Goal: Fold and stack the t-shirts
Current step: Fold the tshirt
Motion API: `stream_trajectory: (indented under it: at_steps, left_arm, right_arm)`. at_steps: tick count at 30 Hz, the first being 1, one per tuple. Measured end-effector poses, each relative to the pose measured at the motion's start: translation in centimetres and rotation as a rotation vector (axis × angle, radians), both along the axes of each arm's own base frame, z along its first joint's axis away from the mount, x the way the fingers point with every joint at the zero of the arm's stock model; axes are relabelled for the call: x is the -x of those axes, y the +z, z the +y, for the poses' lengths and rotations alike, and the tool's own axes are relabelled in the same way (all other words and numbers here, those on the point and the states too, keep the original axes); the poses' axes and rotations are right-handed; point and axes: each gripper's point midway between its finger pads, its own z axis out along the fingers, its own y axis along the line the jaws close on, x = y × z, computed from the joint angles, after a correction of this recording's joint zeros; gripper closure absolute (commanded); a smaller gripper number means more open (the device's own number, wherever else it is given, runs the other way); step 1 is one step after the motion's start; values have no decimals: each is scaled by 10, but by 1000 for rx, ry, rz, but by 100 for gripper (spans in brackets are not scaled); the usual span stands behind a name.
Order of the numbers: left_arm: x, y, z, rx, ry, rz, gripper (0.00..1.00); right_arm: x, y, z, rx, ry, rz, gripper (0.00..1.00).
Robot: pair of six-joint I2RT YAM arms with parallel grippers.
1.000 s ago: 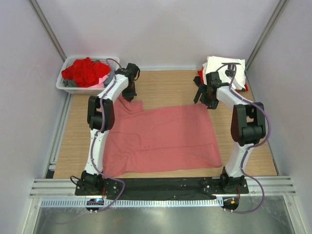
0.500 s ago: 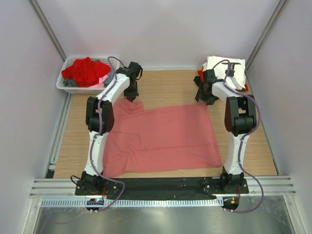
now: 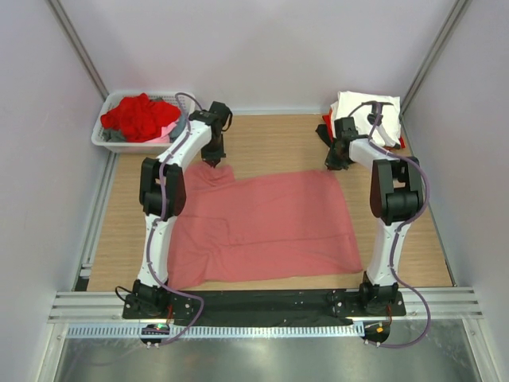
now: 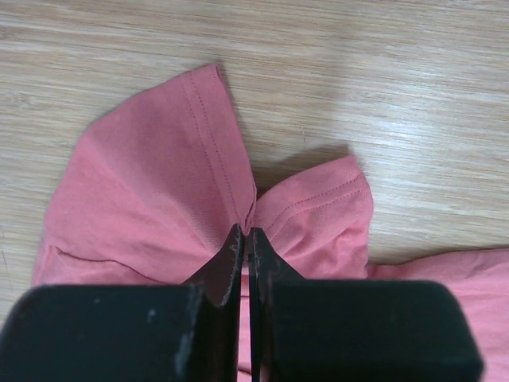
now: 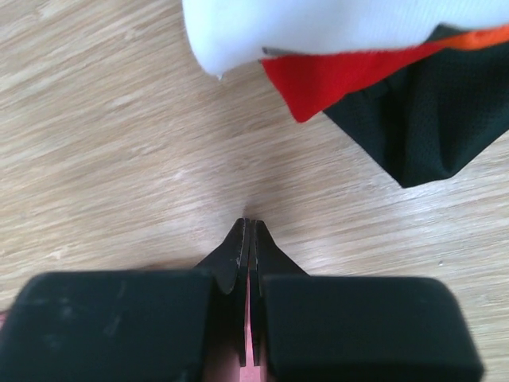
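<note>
A large salmon-pink t-shirt (image 3: 262, 223) lies spread flat on the wooden table. My left gripper (image 3: 213, 162) is shut on the shirt's far left sleeve; in the left wrist view the pink cloth (image 4: 143, 199) bunches up at the closed tips (image 4: 245, 232). At the shirt's far right corner my right gripper (image 3: 333, 164) is also shut. In the right wrist view its tips (image 5: 248, 223) rest on bare wood with a strip of pink showing between the fingers. A stack of folded t-shirts (image 3: 367, 107) sits at the far right: white (image 5: 318, 24) over red (image 5: 334, 79) and black (image 5: 429, 119).
A white plastic basket (image 3: 106, 140) at the far left corner holds crumpled red t-shirts (image 3: 137, 118) and a bit of grey cloth. Side walls stand close to both table edges. The folded stack lies just beyond the right gripper.
The right gripper has gone from open to shut at the pink shirt's far right corner, and its wrist has drawn in lower and closer. The left arm has barely moved.
</note>
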Motion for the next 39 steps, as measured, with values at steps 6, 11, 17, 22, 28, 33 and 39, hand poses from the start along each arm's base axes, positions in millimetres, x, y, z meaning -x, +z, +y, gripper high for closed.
stream_trajectory:
  at_steps: [6, 11, 17, 22, 28, 33, 39]
  left_arm:
    - [-1, 8, 1, -3, 3, -16, 100]
    - [-2, 22, 2, 2, 5, -47, 100]
    - [-2, 25, 3, 1, 6, -54, 100]
    - [-3, 26, 4, -2, 8, -56, 100]
    - [0, 23, 7, -6, 12, -47, 100]
    - [-2, 23, 13, -6, 22, -45, 100]
    - [-4, 23, 21, -4, 40, -44, 100]
  right_arm:
    - [12, 1, 0, -1, 3, 17, 63]
    - [23, 8, -14, 75, -16, 46, 36]
    - [30, 20, -23, 120, -32, 50, 35]
    - [30, 20, -19, 100, -22, 53, 35]
    - [20, 8, -11, 71, -4, 67, 40]
    - [12, 3, -4, 43, 10, 62, 55]
    - [13, 1, 5, 16, 24, 65, 96]
